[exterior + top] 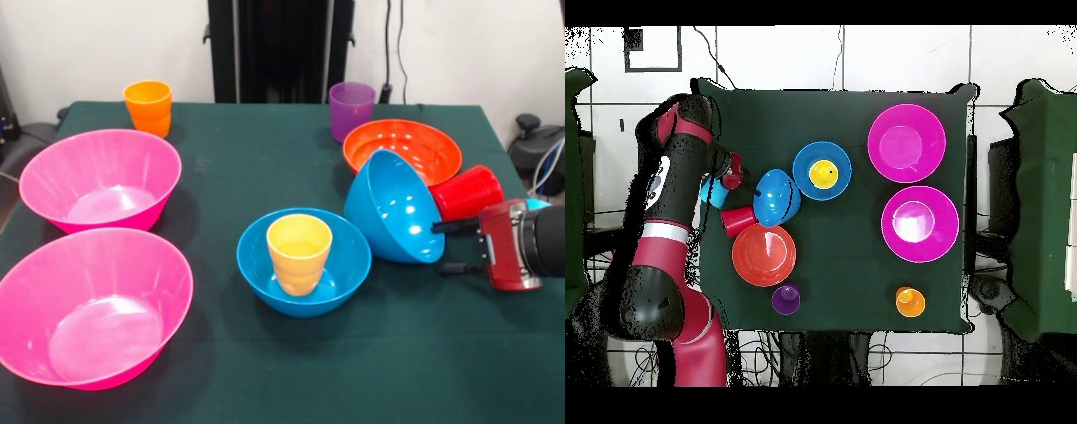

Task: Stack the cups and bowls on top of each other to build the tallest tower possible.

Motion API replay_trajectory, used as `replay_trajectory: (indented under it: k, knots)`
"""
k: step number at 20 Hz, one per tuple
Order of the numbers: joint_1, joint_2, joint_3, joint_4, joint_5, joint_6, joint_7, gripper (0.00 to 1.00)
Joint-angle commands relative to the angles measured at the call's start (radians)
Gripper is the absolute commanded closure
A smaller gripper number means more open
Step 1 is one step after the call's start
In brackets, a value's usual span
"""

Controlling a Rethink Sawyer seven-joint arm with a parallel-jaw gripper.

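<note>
My gripper (448, 247) reaches in from the right, open; its upper fingertip touches the rim of a blue bowl (393, 208) tipped on its side. This bowl leans against a red cup (466, 192) lying on its side and the orange-red bowl (402, 146). A yellow cup (300, 254) stands upright in the other blue bowl (265, 265) at the table's middle. A light blue cup (713, 190) sits behind the gripper (745, 180). Orange cup (148, 106) and purple cup (351, 110) stand at the far edge.
Two large pink bowls (101, 181) (93, 305) sit upright on the left side of the green table (265, 168). The arm (675, 180) runs along the table's edge in the overhead view.
</note>
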Motion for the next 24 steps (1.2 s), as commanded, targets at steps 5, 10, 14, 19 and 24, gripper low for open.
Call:
replay_trajectory:
  k: [5,10,14,19,24]
  knots:
    - [0.001,0.07,-0.007,0.079,-0.095,-0.193,0.264,0.0]
    - [0.0,0.09,-0.009,0.092,-0.101,-0.228,0.287,0.0]
    - [-0.008,0.102,-0.007,0.082,-0.082,-0.226,0.289,0.0]
    - [-0.022,0.102,-0.004,0.063,-0.056,-0.164,0.27,1.0]
    - [-0.049,0.098,0.021,0.034,-0.011,-0.091,0.227,1.0]
